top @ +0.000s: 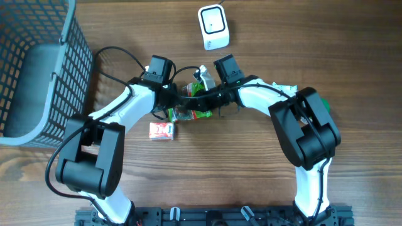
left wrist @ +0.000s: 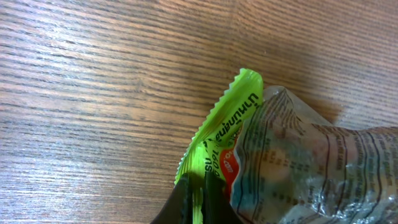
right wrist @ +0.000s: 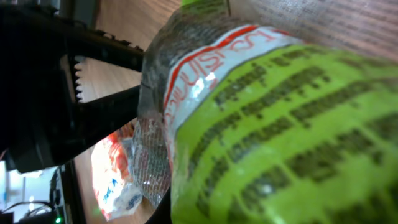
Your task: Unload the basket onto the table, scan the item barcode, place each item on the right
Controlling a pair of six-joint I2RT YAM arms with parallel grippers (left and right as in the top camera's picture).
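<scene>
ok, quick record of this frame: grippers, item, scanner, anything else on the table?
left gripper: shut on the green edge of the snack bag
right gripper: shut on the same bag
snack bag: held between both arms, short of the scanner
scanner: white, far side, untouched
other: red-white packet lying free; grey basket at left

Soft, even light from above falls on my wooden table (top: 352,37), with only faint shadows. At my left wrist, glare streaks the snack packet (left wrist: 298,168). At my right wrist it looms close, blurred, beside a dark background.
</scene>
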